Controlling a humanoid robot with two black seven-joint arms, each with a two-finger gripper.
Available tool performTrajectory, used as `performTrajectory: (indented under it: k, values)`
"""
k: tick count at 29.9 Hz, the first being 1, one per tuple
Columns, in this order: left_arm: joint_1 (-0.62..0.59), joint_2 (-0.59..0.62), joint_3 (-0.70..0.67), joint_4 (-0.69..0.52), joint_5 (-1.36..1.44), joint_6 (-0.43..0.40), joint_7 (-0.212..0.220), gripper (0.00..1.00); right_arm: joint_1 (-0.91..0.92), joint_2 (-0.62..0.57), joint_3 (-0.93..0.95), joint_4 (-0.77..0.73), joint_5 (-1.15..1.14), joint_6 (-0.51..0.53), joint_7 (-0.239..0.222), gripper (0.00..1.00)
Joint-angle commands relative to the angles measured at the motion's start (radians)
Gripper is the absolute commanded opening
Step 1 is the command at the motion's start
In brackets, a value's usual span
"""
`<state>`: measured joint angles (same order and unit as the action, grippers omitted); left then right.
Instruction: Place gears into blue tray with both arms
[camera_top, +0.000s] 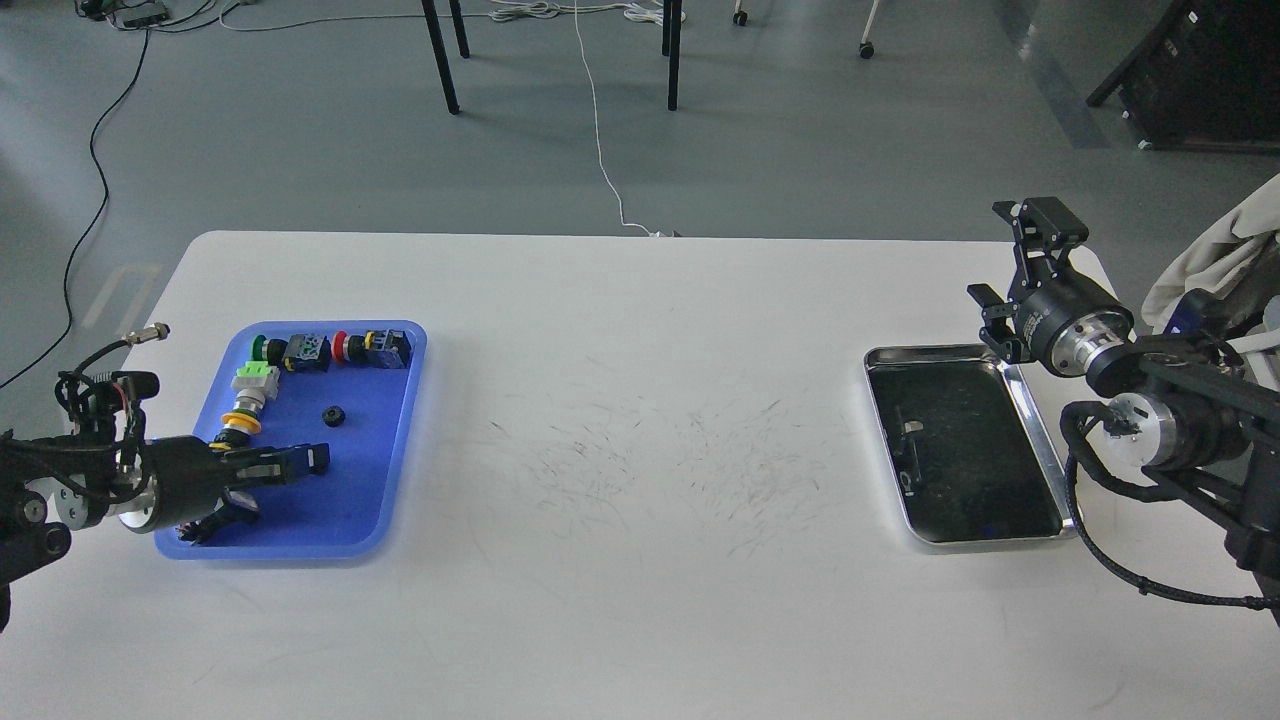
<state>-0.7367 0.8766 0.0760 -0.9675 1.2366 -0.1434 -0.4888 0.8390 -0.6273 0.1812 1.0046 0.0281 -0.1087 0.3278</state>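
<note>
Beside gear: switch parts crowd blue tray.

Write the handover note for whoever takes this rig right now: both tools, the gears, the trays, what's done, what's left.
Left tool: partly open, over the blue tray.
Right tool: open, empty, raised past the silver tray's far edge.
Gear: one lies in the blue tray, beside the switch parts along its far and left sides.
Silver tray: no clear gear; small bits on the dark floor are too faint to name.
Done: one gear in the blue tray.
Left: check the silver tray for more gears; none show on the table.
</note>
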Motion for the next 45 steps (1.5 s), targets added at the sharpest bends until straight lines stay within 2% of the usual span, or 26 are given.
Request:
performTrajectory:
  k: [1, 4, 12, 16, 22, 26, 37, 40, 41, 45]
  values:
    - [0.000, 0.002, -0.005, 0.000, -0.002, -0.001, 0.000, 0.35, 0.000, 0.000, 0.001, 0.003, 0.001, 0.000, 0.000, 0.98]
    - [-0.001, 0.005, -0.009, 0.000, -0.006, -0.001, 0.000, 0.39, 0.000, 0.000, 0.003, 0.005, 0.001, -0.002, -0.001, 0.98]
    - [-0.013, 0.018, -0.012, 0.006, -0.011, 0.001, 0.000, 0.41, -0.001, 0.000, 0.004, 0.003, 0.000, -0.002, 0.000, 0.98]
    - [-0.023, 0.035, -0.070, 0.004, -0.011, -0.001, 0.000, 0.45, 0.002, -0.002, 0.006, 0.005, 0.000, -0.003, 0.000, 0.98]
    - [-0.023, 0.059, -0.188, 0.001, -0.025, -0.010, 0.000, 0.60, 0.006, -0.011, 0.004, 0.008, -0.005, 0.004, 0.000, 0.98]
    - [-0.021, 0.058, -0.254, 0.003, -0.094, -0.012, 0.000, 0.71, 0.006, -0.040, 0.004, 0.057, -0.085, 0.014, -0.001, 0.98]
    - [-0.047, 0.048, -0.275, 0.036, -0.374, -0.009, 0.000, 0.81, 0.011, -0.166, -0.009, 0.184, -0.263, 0.066, -0.004, 0.98]
    - [-0.049, 0.036, -0.304, 0.049, -0.492, -0.001, 0.000, 0.90, 0.011, -0.192, -0.011, 0.204, -0.326, 0.066, -0.009, 0.98]
    - [-0.044, 0.033, -0.312, 0.052, -0.537, 0.004, 0.000, 0.98, 0.009, -0.198, -0.011, 0.207, -0.339, 0.066, -0.009, 0.98]
    - [-0.043, 0.010, -0.318, 0.090, -0.640, 0.011, 0.000, 0.99, 0.011, -0.226, -0.011, 0.222, -0.387, 0.067, -0.009, 0.98]
